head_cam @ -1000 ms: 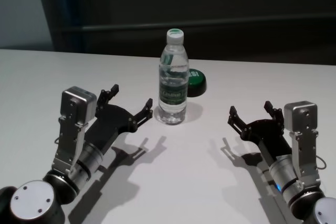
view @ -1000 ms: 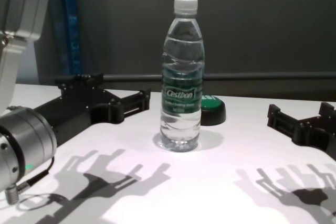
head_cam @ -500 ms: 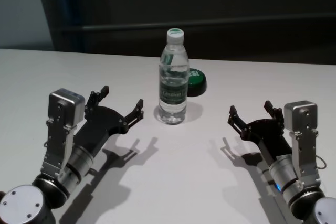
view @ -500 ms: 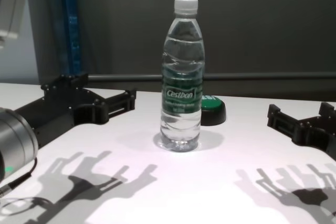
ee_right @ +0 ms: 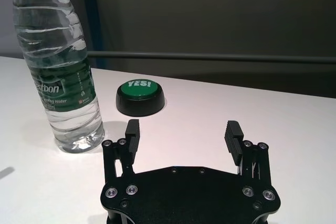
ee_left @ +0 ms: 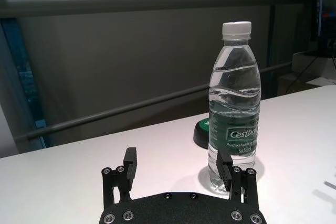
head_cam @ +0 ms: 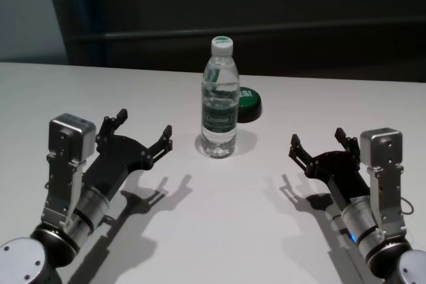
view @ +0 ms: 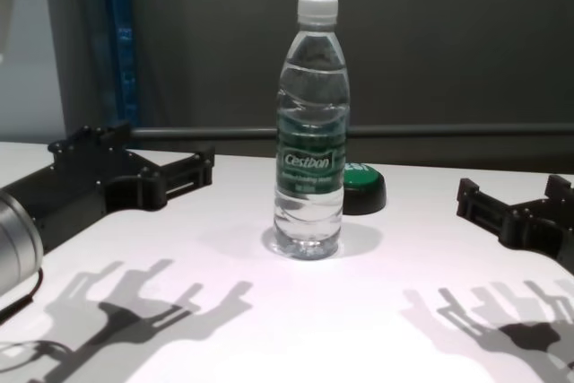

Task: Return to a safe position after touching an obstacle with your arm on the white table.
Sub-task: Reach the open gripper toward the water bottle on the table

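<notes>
**Operator:** Report the position of the obstacle and both end effectors.

**Technician:** The water bottle stands upright near the middle of the white bench, cap on, label band facing the robot. A low black puck with a green top sits just behind it, toward the robot's right. The left end effector hovers low over the bench on the bottle's left side, apart from it, with a clear strip of bench between its fingertips and the bottle. Its fingers are spread and hold nothing. The right end effector is parked well to the bottle's right, likewise spread and empty (it appears idle).

**Operator:** Is there contact at this moment?

**Technician:** None is visible. In the left wrist view one fingertip overlaps the bottle's base in the line of sight only; the head and chest views both show a gap.

**Operator:** Estimate task progress.

**Technician:** Judged from the present layout, the retreat looks largely accomplished: the bottle is upright and the left arm is clear of it. What remains, in my judgement, is to bring the left arm to a rest pose comparable to the right arm's. The left forearm is angled toward the bottle, so any further motion should run away from it.
</notes>
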